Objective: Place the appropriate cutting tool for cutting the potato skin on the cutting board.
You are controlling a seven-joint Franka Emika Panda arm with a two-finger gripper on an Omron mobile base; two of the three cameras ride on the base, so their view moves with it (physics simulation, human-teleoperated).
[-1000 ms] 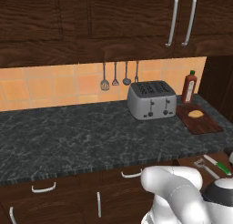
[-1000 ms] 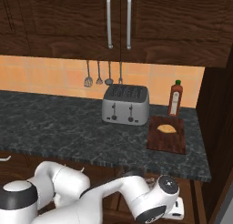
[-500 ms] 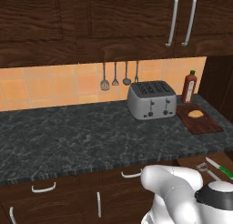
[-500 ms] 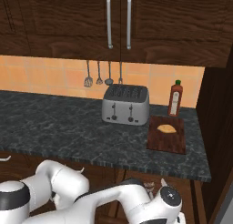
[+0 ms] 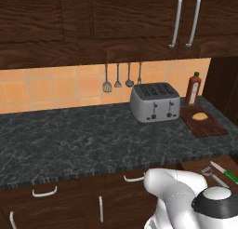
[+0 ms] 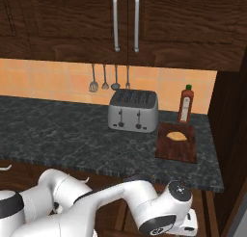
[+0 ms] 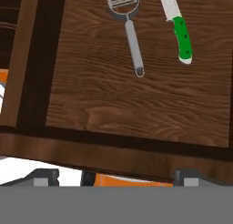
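Drawn back and slightly raised since earlier: arm over the open wooden drawer [image 7: 136, 109] | gripper [image 7: 116, 175] spread wide, empty | slender silver metal peeler [image 7: 131, 34] in drawer, beside green-handled knife [image 7: 179, 34] | risk: grabbing the neighbouring knife

The peeler [image 7: 129, 25] looks like smooth matt metal; the knife [image 7: 178, 27] has a glossy green plastic handle; the drawer floor [image 7: 113, 104] is grained wood.
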